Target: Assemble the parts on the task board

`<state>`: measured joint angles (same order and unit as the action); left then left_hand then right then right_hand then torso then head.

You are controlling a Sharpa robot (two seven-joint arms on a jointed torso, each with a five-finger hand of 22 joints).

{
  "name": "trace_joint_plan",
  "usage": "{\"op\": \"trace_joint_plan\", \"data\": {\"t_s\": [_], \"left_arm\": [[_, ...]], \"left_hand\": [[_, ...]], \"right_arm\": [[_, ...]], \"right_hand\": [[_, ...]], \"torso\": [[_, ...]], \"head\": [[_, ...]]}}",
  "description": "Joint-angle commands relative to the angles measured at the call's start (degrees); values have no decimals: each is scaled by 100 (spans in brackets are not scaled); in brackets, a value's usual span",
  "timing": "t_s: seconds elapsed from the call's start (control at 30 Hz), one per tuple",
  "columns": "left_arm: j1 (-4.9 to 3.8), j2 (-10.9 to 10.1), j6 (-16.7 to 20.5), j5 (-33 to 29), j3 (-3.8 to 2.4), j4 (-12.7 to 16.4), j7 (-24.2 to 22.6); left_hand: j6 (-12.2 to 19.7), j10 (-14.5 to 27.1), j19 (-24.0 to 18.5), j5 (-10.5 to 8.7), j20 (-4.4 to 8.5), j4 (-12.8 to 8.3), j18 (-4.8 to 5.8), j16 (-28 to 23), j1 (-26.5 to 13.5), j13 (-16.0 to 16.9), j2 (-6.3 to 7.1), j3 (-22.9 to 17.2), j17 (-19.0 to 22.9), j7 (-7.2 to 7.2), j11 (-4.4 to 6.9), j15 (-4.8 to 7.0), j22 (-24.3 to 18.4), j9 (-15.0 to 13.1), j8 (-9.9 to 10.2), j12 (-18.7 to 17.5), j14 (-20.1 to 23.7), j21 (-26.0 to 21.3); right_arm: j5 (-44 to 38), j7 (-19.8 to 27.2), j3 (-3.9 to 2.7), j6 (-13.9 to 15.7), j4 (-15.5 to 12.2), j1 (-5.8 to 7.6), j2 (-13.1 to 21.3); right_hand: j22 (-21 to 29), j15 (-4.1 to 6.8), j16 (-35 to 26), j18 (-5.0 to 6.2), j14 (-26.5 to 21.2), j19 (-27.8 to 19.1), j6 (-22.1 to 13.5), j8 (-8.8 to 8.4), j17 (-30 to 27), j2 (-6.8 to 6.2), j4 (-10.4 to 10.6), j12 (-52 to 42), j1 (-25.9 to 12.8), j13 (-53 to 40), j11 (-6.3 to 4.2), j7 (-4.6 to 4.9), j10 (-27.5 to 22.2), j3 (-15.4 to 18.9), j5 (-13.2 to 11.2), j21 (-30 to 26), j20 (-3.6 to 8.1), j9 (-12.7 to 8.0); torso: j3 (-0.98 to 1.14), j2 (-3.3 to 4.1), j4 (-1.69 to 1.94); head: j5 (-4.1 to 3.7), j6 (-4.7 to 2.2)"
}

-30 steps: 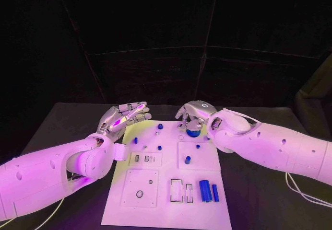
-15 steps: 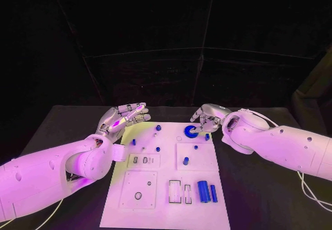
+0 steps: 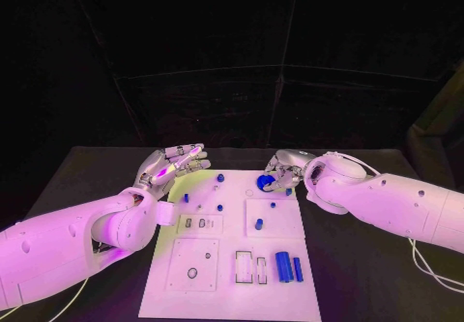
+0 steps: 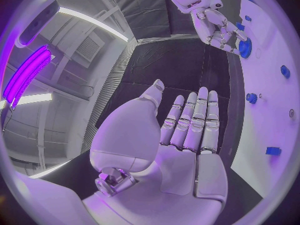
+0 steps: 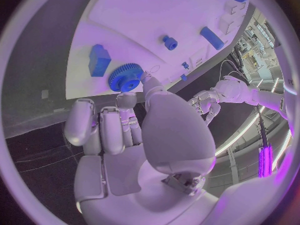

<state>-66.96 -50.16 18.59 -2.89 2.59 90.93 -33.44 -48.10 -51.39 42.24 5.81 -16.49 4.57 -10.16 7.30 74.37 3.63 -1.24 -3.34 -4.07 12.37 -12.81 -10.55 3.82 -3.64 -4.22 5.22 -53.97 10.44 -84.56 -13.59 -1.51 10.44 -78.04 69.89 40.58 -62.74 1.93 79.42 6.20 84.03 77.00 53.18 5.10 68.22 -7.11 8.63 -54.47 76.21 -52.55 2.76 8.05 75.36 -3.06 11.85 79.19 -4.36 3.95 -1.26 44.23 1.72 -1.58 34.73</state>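
The white task board (image 3: 228,295) lies along the middle of the table. A blue gear (image 3: 262,181) lies flat near its far right corner, beside a small blue block (image 3: 288,192). My right hand (image 3: 282,170) hovers just right of the gear. In the right wrist view its thumb tip touches the rim of the gear (image 5: 125,78), and another fingertip sits close below it, with no clear grip. My left hand (image 3: 174,165) floats off the board's far left corner, palm sideways, fingers straight and apart, holding nothing. The left wrist view shows that hand (image 4: 187,130) and the far gear (image 4: 245,47).
Small blue pegs (image 3: 220,178) stand across the far half of the board. Two blue cylinders (image 3: 284,266) lie near the front right beside empty rectangular slots (image 3: 245,266). A square plate with an oval hole (image 3: 192,272) sits at the front left. Black table surrounds the board.
One second ago my right hand covered the gear, then drew off to the right, leaving it on the board. Now it has come back so that its fingertips meet the rim. My left hand stayed still.
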Motion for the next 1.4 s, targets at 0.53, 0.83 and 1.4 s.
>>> {"op": "trace_joint_plan", "data": {"t_s": [0.53, 0.83, 1.4], "left_arm": [[-9, 3, -125, 36, 0, -27, 19], [-9, 6, -143, 36, 3, -38, 38], [-9, -8, -149, 36, 6, -33, 49]], "left_hand": [[11, 42, -5, -17, -7, -28, 13, -33, 5, -4, -55, -19, 5, 330, -7, -9, -4, 2, 34, -29, 9, -41], [10, 42, -5, -17, -7, -30, 13, -34, 6, -4, -58, -22, 5, 330, -7, -9, -4, 2, 33, -30, 9, -42], [16, 42, -4, -18, -7, -36, 12, -36, 8, -4, -67, -30, 5, 329, -7, -9, -4, 2, 34, -31, 9, -45]], "right_arm": [[-492, -108, -6, -68, 48, 9, -56], [-713, -90, -5, -84, 56, 8, -84], [-1153, 152, -5, 772, -331, 3, -153]], "right_hand": [[-97, -20, 82, -105, 249, 50, 58, 107, 125, 123, -50, -333, 263, -413, -15, -14, 87, -130, 33, 84, -10, 13], [-151, 2, 107, -111, 249, 54, 240, 208, 187, 258, -294, -513, 590, -656, -41, -31, 134, -443, -198, 118, 8, 29], [-317, 114, 154, -140, 268, 116, 872, 398, 321, 377, -425, -814, 345, -1052, -180, -202, 329, -1243, -413, 207, 108, 42]], "torso": [[3, 5, 1], [-1, 4, 4], [-6, 1, 10]], "head": [[7, 44], [4, 66], [30, 59]]}}
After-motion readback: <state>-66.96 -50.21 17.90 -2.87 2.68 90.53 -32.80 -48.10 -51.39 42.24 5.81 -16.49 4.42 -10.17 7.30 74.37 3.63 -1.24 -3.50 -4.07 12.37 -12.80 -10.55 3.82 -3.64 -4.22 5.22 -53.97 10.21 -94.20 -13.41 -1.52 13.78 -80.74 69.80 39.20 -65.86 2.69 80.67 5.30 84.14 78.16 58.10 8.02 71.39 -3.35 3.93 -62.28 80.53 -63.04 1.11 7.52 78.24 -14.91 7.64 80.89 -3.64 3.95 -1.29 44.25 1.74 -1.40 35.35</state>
